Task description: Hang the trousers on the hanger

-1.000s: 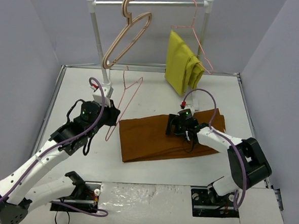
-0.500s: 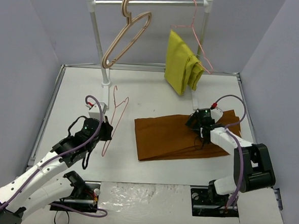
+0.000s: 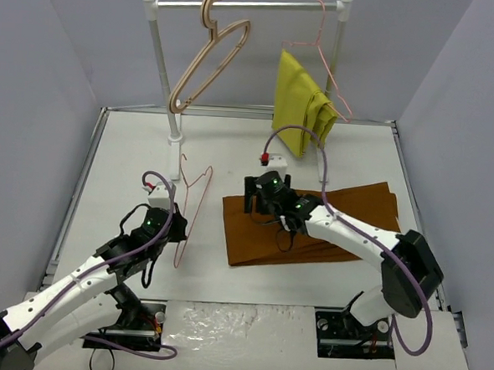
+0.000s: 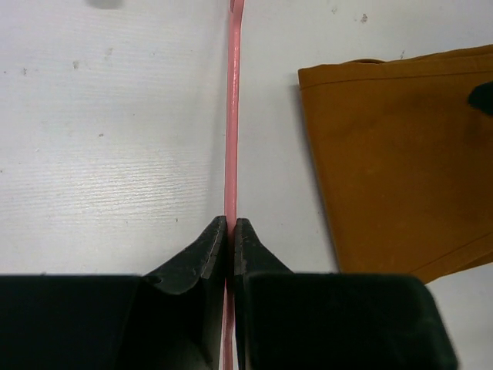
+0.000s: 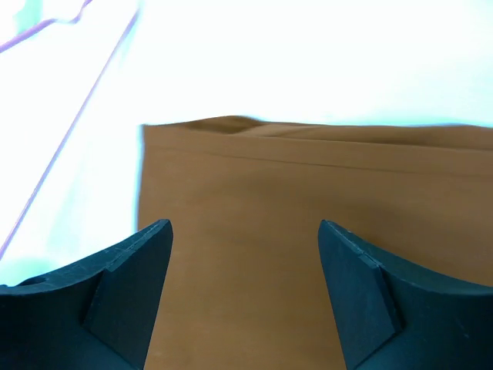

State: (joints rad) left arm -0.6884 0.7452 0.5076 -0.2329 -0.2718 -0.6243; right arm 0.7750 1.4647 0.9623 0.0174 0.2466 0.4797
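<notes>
The rust-brown trousers lie folded flat on the table, right of centre. The pink wire hanger stands tilted just left of them, its hook end up. My left gripper is shut on the hanger's wire; the left wrist view shows the wire pinched between the fingers, with the trousers to the right. My right gripper is open above the trousers' left end. In the right wrist view its gripper is spread over the cloth, and the hanger wire shows at upper left.
A white rail stand at the back carries a beige wooden hanger and a second pink wire hanger holding a mustard-yellow garment. Grey walls enclose the table on three sides.
The trousers were dragged right earlier and now lie still. My right gripper has moved from their right part to their left end. My left arm has shifted the hanger slightly nearer and rightward.
</notes>
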